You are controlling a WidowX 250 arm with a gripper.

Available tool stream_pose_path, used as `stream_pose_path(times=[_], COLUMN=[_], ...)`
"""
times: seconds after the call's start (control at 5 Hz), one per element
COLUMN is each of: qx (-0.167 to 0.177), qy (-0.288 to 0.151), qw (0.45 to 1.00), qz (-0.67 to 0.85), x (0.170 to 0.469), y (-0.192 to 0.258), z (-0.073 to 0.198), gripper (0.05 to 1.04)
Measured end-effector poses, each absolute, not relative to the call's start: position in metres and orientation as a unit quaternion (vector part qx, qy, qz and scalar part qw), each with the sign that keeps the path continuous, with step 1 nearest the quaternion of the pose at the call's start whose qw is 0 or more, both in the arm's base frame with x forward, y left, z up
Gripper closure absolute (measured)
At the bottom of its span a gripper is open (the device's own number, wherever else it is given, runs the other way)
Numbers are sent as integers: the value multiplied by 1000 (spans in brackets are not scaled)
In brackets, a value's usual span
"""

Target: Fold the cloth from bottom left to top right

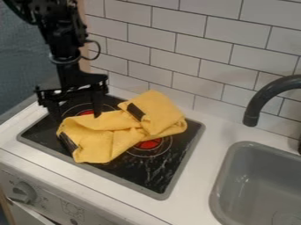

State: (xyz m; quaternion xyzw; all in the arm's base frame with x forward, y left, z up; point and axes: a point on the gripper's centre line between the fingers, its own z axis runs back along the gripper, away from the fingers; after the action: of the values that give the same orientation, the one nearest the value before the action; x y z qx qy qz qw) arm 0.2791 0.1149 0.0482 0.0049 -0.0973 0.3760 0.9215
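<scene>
The gripper (77,116), wide open and gripping nothing, hangs by the upper-left edge of the cloth (106,138), any contact hard to tell, while the cloth partly hides the stove (144,176) beneath and the sink (226,176) runs out of view.

The white counter (197,162) held a black cooktop (167,165) with a grey edge, its surface streaked with pale marks. A yellow cloth (108,138) lay bunched and overlapping across it, partly covering the ringed red burners (150,144). To the cooktop's right in the camera view, a grey sink (218,186) was set into the counter.
</scene>
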Motion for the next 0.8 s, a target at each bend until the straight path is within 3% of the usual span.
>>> stream_pose_path(times=[0.2,0.4,0.8], qx=[9,34,25], qy=[-90,-59,-44], qw=[911,909,909], qz=[403,411,414], x=[273,265,268], y=[126,132,130], z=[34,14,-1], gripper=[84,84,143])
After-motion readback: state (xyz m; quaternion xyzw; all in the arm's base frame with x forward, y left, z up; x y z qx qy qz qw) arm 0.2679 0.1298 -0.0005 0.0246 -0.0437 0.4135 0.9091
